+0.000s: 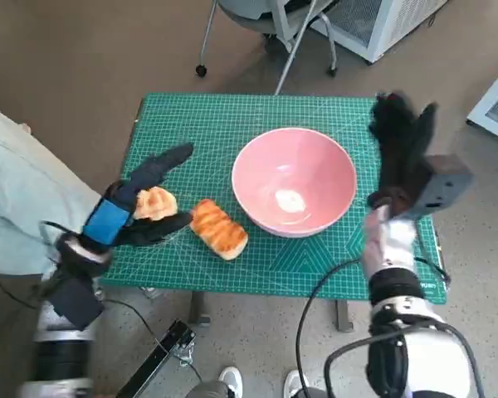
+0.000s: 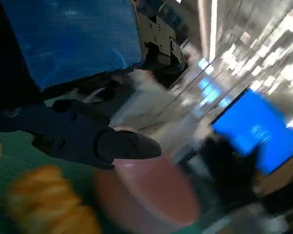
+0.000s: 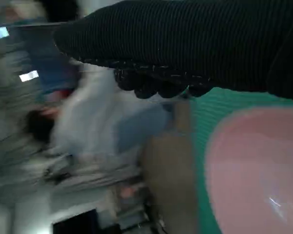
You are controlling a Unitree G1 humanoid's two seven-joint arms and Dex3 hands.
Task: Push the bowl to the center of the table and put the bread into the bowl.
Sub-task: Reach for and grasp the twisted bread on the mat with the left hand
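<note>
Left: my left hand (image 1: 137, 207) is open over a small golden bread piece (image 1: 155, 202).
Bowl: wide pink bowl (image 1: 295, 181) sits near the centre of the green mat (image 1: 199, 124).
Right: my right hand (image 1: 402, 141), fingers apart, holds nothing beside the bowl.
Loaf: striped bread loaf (image 1: 219, 229) waits beside it.

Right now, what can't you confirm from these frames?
- Head view: whether the left robot hand actually touches the small bread; its fingers cover the edges.
- Left wrist view: blur smears the long bread and bowl.
- Right wrist view: right robot hand contact with the bowl; glove and blur hide it.
</note>
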